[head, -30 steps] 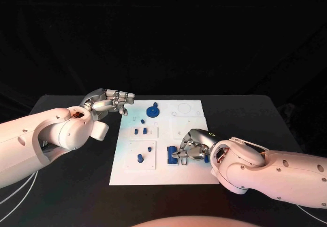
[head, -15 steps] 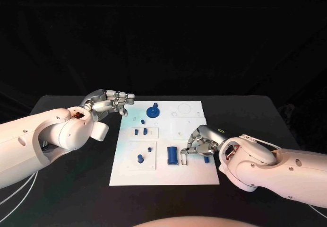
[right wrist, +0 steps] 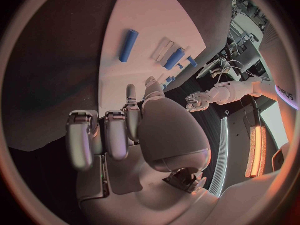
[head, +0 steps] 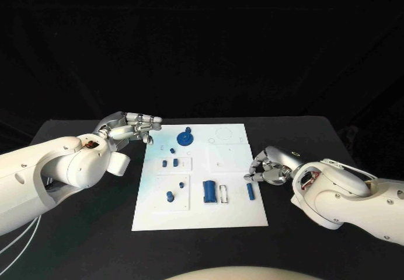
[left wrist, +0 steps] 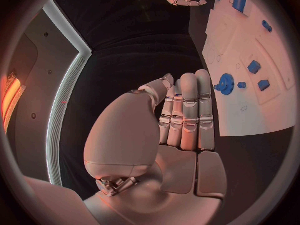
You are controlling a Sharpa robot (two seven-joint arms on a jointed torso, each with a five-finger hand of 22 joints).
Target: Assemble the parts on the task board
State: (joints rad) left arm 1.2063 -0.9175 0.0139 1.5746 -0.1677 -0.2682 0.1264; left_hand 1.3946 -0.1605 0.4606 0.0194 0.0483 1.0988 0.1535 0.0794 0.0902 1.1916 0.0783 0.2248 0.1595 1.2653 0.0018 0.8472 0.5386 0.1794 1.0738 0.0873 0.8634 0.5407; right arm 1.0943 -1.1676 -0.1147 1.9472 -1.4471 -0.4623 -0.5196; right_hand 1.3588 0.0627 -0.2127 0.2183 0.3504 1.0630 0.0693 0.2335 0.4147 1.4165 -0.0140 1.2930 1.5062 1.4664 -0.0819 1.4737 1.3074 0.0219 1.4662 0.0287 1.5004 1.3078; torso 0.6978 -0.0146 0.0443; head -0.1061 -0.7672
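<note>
Right robot hand [head: 268,168] beside blue part [head: 251,191].

The head camera looks down on the board [head: 202,175]; each wrist camera sits close behind its own hand, sharing that board.

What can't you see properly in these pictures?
- Head view: whether the blue pegs stand in holes or just on the task board; too small.
- Head view: the left robot hand fingertips' undersides; curled away.
- Right wrist view: the right robot hand blocks part of the board.
</note>
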